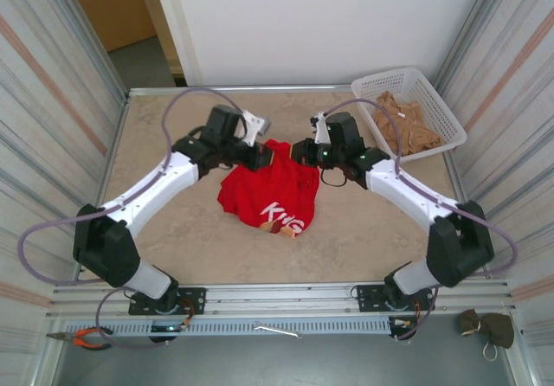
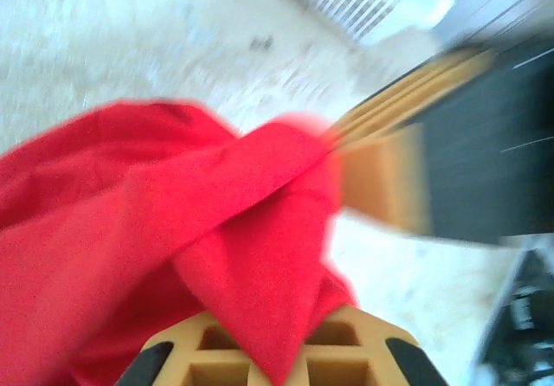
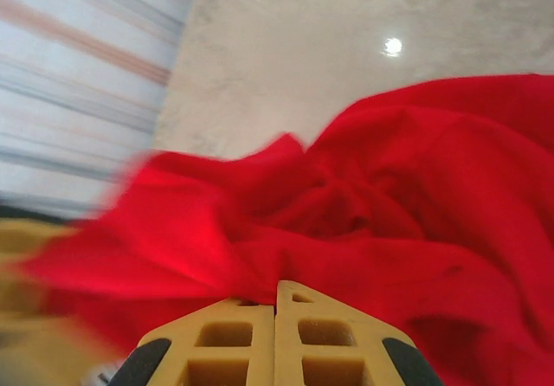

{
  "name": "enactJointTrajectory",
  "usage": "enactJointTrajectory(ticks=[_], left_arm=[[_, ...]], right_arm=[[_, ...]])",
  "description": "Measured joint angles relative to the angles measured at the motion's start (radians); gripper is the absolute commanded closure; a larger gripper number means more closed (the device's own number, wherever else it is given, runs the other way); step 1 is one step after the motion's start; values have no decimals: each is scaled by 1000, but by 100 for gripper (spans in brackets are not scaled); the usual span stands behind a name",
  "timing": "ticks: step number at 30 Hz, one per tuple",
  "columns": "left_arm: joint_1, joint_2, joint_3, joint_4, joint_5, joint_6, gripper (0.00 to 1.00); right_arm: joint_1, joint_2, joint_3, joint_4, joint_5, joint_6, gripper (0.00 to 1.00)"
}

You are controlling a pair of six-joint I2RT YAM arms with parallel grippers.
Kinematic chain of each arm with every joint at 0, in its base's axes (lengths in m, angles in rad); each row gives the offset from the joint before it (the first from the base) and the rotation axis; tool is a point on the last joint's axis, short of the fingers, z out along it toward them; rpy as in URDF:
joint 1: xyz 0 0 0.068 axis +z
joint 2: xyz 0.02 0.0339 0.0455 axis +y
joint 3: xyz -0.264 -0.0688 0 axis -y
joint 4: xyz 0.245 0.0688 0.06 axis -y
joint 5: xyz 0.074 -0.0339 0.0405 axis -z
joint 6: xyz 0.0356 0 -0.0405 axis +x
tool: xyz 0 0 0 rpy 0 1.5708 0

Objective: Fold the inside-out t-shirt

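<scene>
The inside-out t-shirt is bright red and hangs bunched over the middle of the table, with white lettering near its lower hem. My left gripper is shut on the shirt's upper left edge. In the left wrist view, red cloth runs down between the tan fingers of my left gripper. My right gripper is shut on the upper right edge. In the right wrist view, the tips of my right gripper pinch a fold of the shirt. The two grippers are close together, with the cloth slack between them.
A white basket at the back right holds a tan-beige cloth. Ribbed metal walls close in on both sides. Pliers and a dark bundle lie on the front rail, off the table.
</scene>
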Motion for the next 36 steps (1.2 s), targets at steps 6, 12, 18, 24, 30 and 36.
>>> enactJointTrajectory(ticks=[6,12,18,24,30,36], left_arm=[[117,-31,60,118,330,-213,100],[171,-59,8,183,369,-382,100],[167,-78,-41,177,297,-461,100],[156,-80,-50,174,249,-497,100],[150,-93,-55,176,248,-538,100],[159,-101,-77,209,283,-620,100]], right_arm=[[4,135,24,14,19,22,44],[8,-18,-11,-52,94,18,38],[153,-248,-30,-84,216,16,28],[310,-128,77,-103,332,9,28],[266,36,121,-94,411,-6,91],[106,31,-78,-6,374,40,44]])
